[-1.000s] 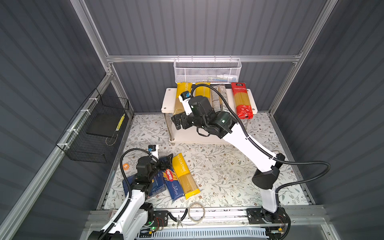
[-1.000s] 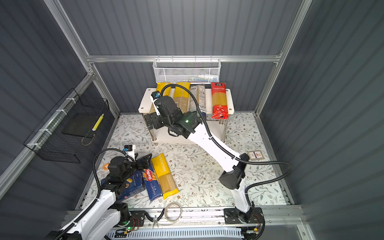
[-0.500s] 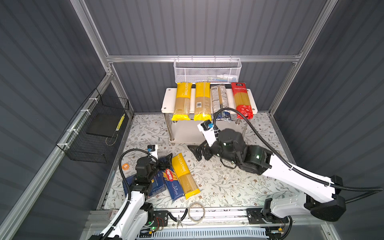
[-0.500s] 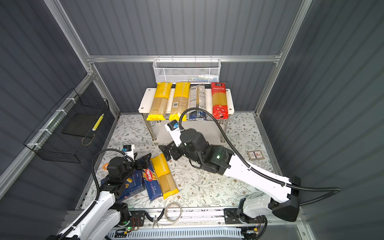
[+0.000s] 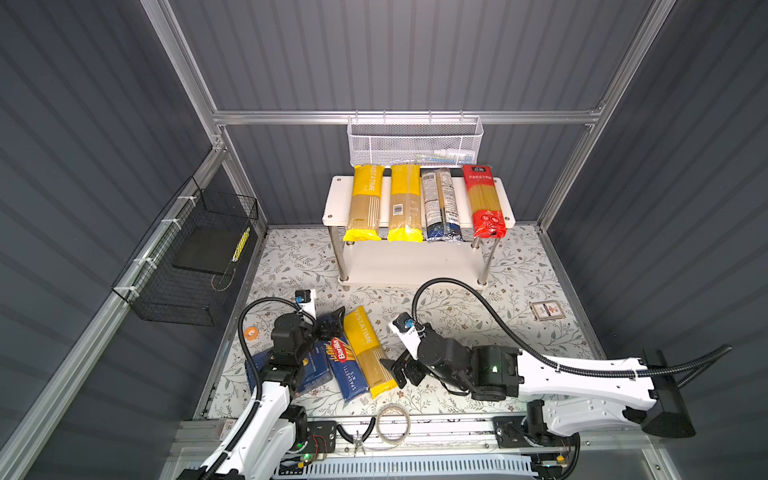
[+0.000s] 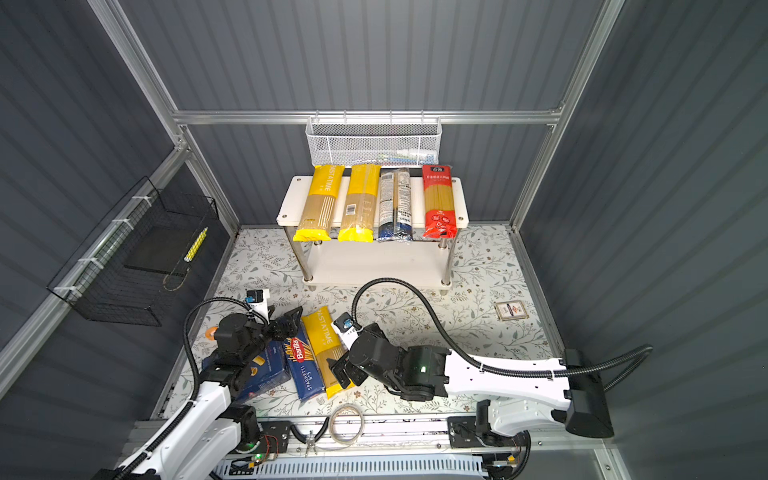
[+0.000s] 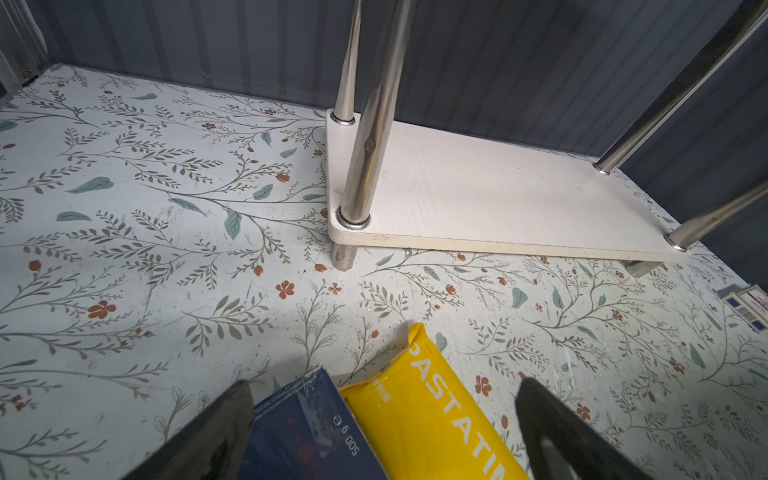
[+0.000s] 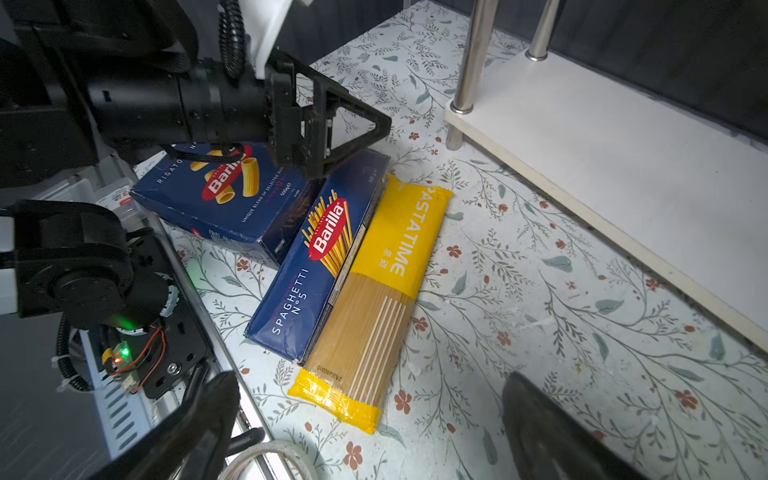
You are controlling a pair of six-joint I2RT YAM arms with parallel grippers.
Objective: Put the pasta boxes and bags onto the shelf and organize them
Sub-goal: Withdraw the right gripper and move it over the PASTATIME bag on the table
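Surface (image 5: 519, 266): one, floral print, grey walls on three sides. Shelf (image 5: 335, 199): one, white, two boards on four chrome legs (image 5: 337, 257), standing at the far middle of the surface.

Arms: two. On the left arm (image 5: 270, 399), the left claw (image 7: 382, 386) is spread wide, low over the far ends of the spaghetti box (image 7: 307, 428) and the loose yellow bag (image 7: 424, 407). Cannot tell whether a finger touches either. On the right arm (image 5: 582, 378), the right claw (image 8: 374, 392) is also spread wide and grips nothing. It sits just right of that bag's near end.

Baskets: two. White mesh basket (image 5: 415, 145) hangs on the far rail, just above the shelf. Black wire basket (image 5: 187, 257) hangs on the left wall.

Pasta boxes: two, dark blue, both on the surface, near left. The wide box (image 8: 232, 195) lies leftmost, partly hidden under the left arm in both top views. The spaghetti box lies just right of it, touching.

Bags: five. Four lie side by side on the top board, near ends overhanging its edge. Left to right: yellow bag (image 5: 364, 199), second yellow bag (image 5: 404, 199), clear bag (image 5: 439, 203) with a dark-blue end, red bag (image 5: 484, 203). The fifth, the loose yellow bag, lies on the surface with its long side against the spaghetti box.

In the way: the right arm's black cable (image 5: 445, 279) arcs between the loose goods and the shelf's near edge.

Small things: one card pack (image 5: 547, 310) at right, one orange disc (image 5: 250, 332) at left, one clear loop (image 5: 392, 424) and one pliers (image 5: 357, 436) on the near rail.
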